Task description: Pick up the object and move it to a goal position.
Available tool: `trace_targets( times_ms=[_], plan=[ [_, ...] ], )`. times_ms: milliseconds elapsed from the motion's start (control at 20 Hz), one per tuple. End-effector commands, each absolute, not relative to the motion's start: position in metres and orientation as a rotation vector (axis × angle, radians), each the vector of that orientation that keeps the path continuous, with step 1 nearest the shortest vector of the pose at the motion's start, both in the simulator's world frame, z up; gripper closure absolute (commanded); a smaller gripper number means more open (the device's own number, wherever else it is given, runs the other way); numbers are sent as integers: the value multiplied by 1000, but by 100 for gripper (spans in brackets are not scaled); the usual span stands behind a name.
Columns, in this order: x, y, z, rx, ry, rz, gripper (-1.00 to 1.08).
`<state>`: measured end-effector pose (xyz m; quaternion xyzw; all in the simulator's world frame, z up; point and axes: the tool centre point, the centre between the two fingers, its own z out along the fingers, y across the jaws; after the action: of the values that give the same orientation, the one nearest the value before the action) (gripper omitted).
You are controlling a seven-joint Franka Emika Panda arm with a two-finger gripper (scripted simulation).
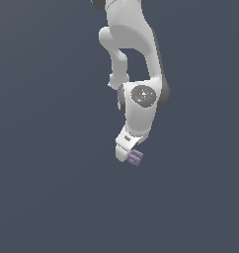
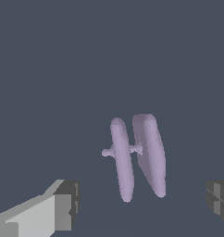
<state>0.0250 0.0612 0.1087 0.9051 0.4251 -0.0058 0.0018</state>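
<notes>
1. Pale purple object (image 2: pixel 138 155) lies just beside the gripper (image 1: pixel 127 154), between its wide-open fingers (image 2: pixel 63 203), ungrasped.
2. Probably light and rigid; two thin plates look slippery, so clamp across their flat outer faces.

Simulated void; flat slate-grey backdrop (image 1: pixel 42 148), nothing else.

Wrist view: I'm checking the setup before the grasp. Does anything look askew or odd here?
Nothing looks damaged. The pale purple piece lies whole between the open gripper's fingers, untouched. It sits slightly slanted to them. In the exterior view the gripper hangs right beside it.
</notes>
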Motion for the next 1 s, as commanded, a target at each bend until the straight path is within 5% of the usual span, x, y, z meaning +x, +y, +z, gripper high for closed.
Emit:
trace_targets(
  times_ms=[0, 950],
  plan=[
    [27, 64, 106, 2806, 1408, -12, -92],
    [30, 70, 83, 2740, 1536, -1, -92]
  ],
)
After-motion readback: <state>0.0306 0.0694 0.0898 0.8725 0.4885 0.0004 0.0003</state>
